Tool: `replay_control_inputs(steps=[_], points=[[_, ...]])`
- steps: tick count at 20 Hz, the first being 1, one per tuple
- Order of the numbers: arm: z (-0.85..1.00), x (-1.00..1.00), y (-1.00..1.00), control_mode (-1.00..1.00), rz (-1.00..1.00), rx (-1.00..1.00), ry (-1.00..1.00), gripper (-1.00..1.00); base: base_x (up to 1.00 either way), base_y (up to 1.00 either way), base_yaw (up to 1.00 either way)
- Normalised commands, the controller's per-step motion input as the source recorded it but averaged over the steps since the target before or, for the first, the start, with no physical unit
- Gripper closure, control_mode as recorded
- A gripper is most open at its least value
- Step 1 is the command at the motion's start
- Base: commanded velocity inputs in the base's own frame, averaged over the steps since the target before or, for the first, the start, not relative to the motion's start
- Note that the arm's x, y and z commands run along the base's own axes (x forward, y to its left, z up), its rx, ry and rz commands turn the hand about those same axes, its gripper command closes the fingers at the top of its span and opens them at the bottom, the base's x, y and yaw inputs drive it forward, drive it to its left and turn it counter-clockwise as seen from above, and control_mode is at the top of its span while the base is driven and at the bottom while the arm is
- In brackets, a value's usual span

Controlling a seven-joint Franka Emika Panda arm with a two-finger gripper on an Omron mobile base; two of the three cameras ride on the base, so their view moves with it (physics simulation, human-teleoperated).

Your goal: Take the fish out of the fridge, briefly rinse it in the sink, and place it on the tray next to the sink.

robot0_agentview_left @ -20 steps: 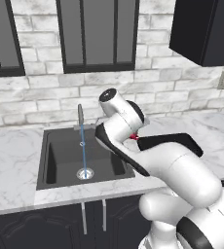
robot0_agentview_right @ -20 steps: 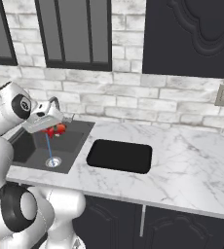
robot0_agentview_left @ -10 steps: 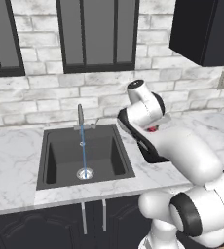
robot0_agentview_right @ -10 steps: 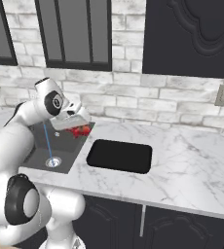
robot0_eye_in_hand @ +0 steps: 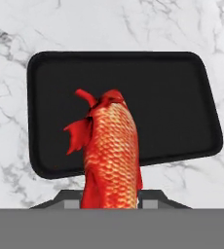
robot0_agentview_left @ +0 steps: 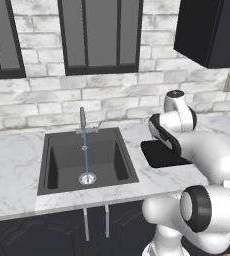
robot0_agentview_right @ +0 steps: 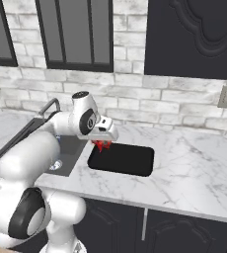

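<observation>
One second separates the sink from the tray: the white arm's two-finger gripper (robot0_agentview_right: 102,144), which a moment ago held the small bright red fish (robot0_agentview_right: 102,145) beside the thin grey tap (robot0_agentview_left: 82,119) over the square dark grey basin (robot0_agentview_left: 86,159), has swung across the white marble counter (robot0_agentview_right: 194,168) and now hangs above the near-left part of the flat black rectangular tray (robot0_agentview_right: 121,159) with rounded corners. Its jaws are clamped on the fish, whose scaled red-orange body and small fins rise from between them in the hand view, with the bare tray spread beneath. A thin blue stream runs from the tap to the round metal drain (robot0_agentview_left: 87,178), so the water looks to be on. With the catch clear of the basin, the rinse appears finished and only the placing remains. The next move would seem to be a short descent and release, keeping the fish inside the tray's rim rather than on the marble.
</observation>
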Motion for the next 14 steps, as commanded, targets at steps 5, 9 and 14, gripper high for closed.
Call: replay_control_inputs(steps=[5, 9, 14], points=[[-0.22, 0.47, -0.38, -1.0, -0.14, 0.09, 0.0, 1.0, 0.0, 0.0, 0.0], [-0.1, 0.18, -0.14, -1.0, -0.03, 0.1, 0.1, 1.0, 0.0, 0.0, 0.0], [-0.09, 0.64, -0.18, -1.0, -0.09, 0.01, 0.07, 1.0, 0.0, 0.0, 0.0]])
